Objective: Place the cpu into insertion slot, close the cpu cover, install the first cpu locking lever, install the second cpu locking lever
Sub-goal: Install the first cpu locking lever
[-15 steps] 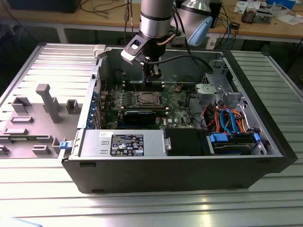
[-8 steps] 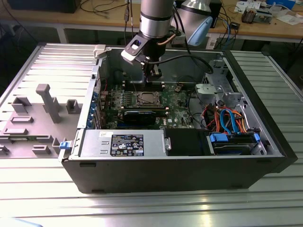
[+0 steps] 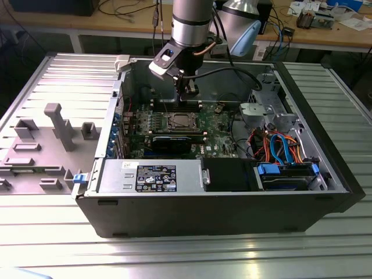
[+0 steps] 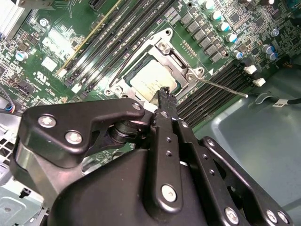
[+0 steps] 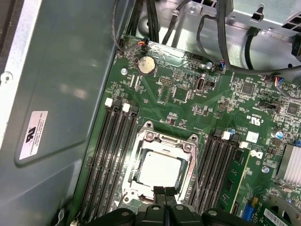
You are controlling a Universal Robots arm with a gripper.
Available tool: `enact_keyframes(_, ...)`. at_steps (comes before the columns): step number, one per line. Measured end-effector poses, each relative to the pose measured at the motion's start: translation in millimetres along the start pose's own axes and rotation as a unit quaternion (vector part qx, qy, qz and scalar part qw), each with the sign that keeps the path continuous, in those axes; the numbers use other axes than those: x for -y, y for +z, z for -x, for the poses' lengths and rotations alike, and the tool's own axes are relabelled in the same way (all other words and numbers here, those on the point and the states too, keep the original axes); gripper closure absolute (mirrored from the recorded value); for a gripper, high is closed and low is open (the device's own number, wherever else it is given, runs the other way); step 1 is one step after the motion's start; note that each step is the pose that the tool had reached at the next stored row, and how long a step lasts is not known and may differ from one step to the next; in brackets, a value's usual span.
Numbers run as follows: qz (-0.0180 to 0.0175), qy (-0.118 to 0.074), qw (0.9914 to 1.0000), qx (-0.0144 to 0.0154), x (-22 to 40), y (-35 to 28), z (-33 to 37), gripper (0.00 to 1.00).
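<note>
Now, cpu (image 5: 157, 172) seated, cpu cover (image 5: 137, 157) down — my gripper (image 5: 165, 191), pressed together and empty, hovers beside it; the loose lever (image 4: 225, 87) likely needs hooking.

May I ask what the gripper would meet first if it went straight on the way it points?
Probably the cpu cover, at the frame edge beside the cpu; the gripper lines up with that edge in the first wrist view. Depth is unclear, so the motherboard alongside is possible.
</note>
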State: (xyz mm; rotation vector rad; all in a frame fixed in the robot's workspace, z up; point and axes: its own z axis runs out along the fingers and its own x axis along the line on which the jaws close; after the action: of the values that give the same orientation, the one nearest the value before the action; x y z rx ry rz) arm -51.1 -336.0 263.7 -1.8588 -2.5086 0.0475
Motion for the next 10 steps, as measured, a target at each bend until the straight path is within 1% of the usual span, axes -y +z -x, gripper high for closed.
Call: enact_keyframes(10, 0.0, -0.008, 0.99997, 0.0003, 0.0, 0.0, 0.0, 0.89)
